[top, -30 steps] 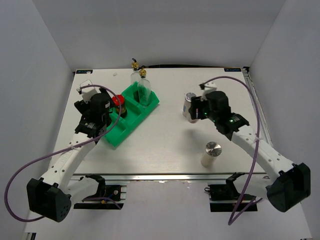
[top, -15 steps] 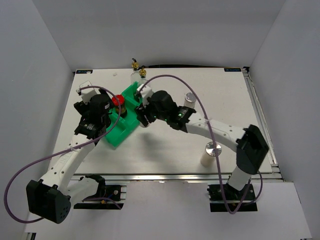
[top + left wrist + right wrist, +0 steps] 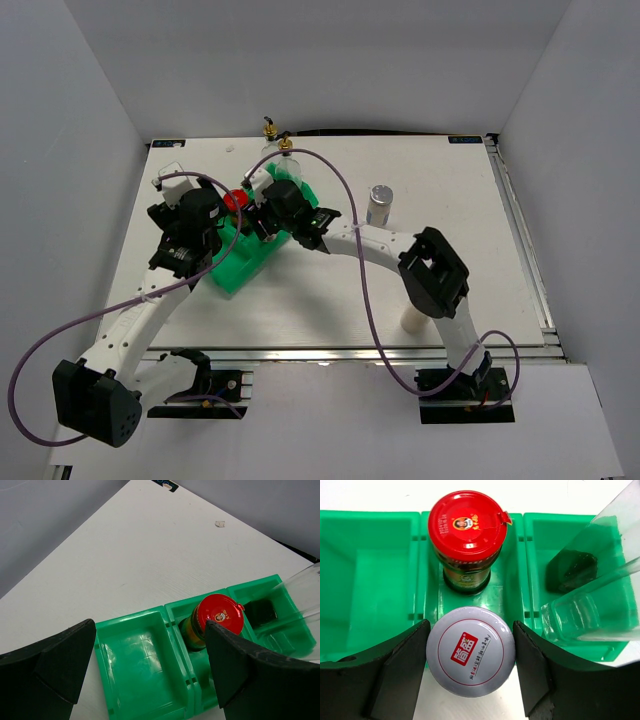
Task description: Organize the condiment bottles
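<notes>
My right gripper [image 3: 471,630] is shut on the white-lidded jar [image 3: 470,651], at the near wall of the green tray's [image 3: 375,580] middle compartment. The red-lidded dark jar [image 3: 467,535] stands in that compartment just beyond. A clear glass bottle [image 3: 590,595] stands in the right compartment. My left gripper [image 3: 150,635] is open and empty above the tray's empty end compartment [image 3: 135,665], with the red-lidded jar [image 3: 217,617] by its right finger. From above, two gold-topped bottles [image 3: 285,152] are at the tray's far end, and a silver-capped shaker [image 3: 379,203] stands alone at mid-right.
My right arm [image 3: 370,240] stretches across the middle of the table to the tray [image 3: 235,268]. The white body of a second shaker [image 3: 412,320] shows under its elbow near the front edge. White walls enclose the table on three sides.
My right gripper swung left from beside the silver-capped shaker to the tray, carrying the white-lidded jar. The shaker stayed in place. The left arm barely moved.
</notes>
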`<action>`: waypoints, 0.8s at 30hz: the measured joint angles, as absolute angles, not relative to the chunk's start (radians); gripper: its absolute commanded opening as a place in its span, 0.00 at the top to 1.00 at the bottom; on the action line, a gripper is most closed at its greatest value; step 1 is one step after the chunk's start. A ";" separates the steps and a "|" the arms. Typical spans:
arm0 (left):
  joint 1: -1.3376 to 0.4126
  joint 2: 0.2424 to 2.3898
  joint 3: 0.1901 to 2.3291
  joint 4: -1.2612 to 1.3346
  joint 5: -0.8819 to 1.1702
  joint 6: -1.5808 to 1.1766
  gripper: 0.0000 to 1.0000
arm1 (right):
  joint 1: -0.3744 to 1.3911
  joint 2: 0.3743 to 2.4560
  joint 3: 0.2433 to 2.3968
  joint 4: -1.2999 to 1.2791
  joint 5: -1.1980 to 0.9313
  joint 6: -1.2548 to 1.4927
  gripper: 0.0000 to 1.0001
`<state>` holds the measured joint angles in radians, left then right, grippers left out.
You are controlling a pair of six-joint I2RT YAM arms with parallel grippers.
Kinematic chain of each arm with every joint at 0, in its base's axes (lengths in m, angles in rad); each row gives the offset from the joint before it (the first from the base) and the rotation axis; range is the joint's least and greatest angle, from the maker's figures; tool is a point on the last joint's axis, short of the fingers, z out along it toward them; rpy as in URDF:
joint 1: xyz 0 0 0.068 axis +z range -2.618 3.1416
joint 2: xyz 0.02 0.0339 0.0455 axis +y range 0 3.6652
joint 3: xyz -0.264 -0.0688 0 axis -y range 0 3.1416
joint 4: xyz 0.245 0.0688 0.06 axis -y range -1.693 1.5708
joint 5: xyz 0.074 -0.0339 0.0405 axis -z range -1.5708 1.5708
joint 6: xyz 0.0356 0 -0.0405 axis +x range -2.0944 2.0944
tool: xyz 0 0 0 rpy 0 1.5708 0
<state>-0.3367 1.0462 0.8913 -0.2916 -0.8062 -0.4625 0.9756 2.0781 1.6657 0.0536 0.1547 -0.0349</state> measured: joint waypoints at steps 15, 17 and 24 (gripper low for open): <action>-0.337 1.046 0.891 -0.291 -0.804 -0.462 0.02 | 0.976 2.195 1.729 0.184 0.197 -0.038 1.00; -0.337 1.046 0.891 -0.290 -0.803 -0.462 0.02 | 0.976 2.210 1.746 0.186 0.202 -0.037 1.00; -0.337 1.052 0.891 -0.286 -0.801 -0.463 0.02 | 0.976 2.253 1.773 0.184 0.213 -0.030 0.88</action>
